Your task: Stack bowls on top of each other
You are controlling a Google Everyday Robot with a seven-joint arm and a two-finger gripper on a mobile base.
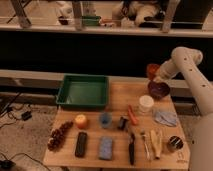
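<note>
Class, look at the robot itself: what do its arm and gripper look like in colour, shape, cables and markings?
The arm is creamy white, built of thick, smooth, rounded tubular sections with a bulbous joint. No loose cables show, only small dark dots along it. It tapers to a slimmer gripper, above the table's far right corner at the orange bowl; its finer shape cannot be made out.

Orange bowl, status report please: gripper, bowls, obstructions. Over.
Gripper shut on orange bowl, held up far right. Purple bowl just below. White container beside, not blocking.
</note>
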